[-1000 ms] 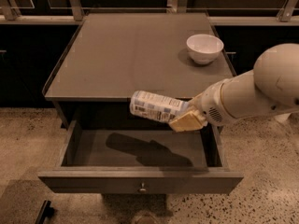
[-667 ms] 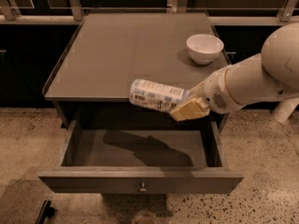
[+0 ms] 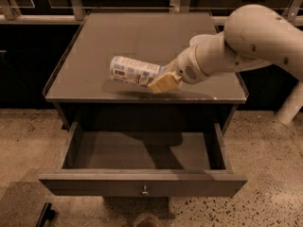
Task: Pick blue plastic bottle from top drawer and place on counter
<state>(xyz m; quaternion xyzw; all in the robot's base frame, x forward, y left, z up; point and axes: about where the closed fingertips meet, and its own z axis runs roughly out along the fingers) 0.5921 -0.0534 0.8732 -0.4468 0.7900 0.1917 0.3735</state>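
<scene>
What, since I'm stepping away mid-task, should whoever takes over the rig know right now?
The gripper is shut on the bottle at its right end, over the front part of the counter.
The bottle lies sideways, seemingly just above the surface, with its shadow beneath.
The drawer is open; nothing shows inside.
Done: bottle out of the drawer.
Left: set it down, release, pull back.

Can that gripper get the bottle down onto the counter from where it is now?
Probably yes. The gripper, holding the blue plastic bottle, hangs over the counter near its front edge, and only the bottle's shadow shows on the surface beneath it.
</scene>
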